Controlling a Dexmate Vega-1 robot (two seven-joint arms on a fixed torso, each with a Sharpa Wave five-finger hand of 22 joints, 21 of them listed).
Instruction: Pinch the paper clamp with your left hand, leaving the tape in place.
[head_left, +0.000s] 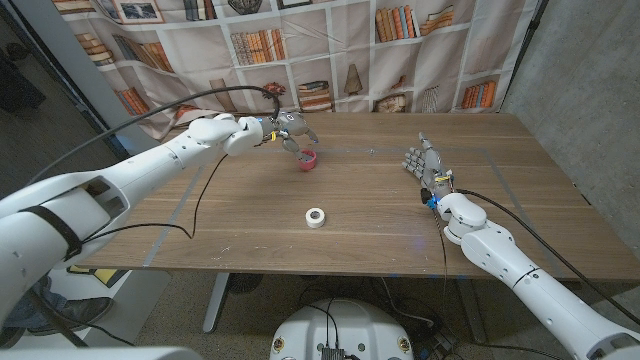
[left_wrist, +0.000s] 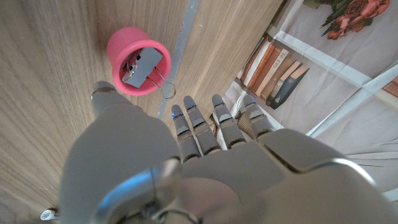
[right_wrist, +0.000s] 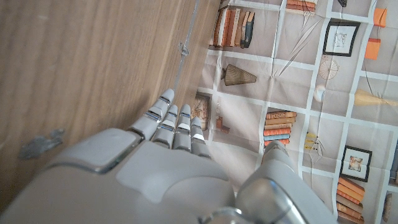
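Reaching over the far part of the surface (head_left: 250, 215), the left hand (head_left: 283, 127) hangs just beside the clamp (head_left: 308, 160), on the side away from the robot. In the head view its fingers are spread and bent a little downward, and nothing is between them. In the left wrist view the fingers (left_wrist: 194, 124) point past the clamp (left_wrist: 139, 67), and the fingertips do not touch it; the hand holds nothing.

The clamp is grey metal and sits in a pink cup on the wood. From the left wrist view it looks like a grey metal part inside the round pink cup, and a thin wire handle comes out at its edge toward the hand.

The tape (head_left: 316, 217) is a small white roll. It lies flat, nearer to the robot than the clamp and well apart from it, with bare wood between them.

The right hand (head_left: 426, 165) is far from the clamp, on the robot's right side, at about the same depth on the surface. Its fingers are straight and slightly apart, pointing away from the robot, and it holds nothing. In the right wrist view its fingers (right_wrist: 174, 121) lie side by side over the wood.

Behind the surface hangs a curtain (head_left: 350, 50) printed with bookshelves.
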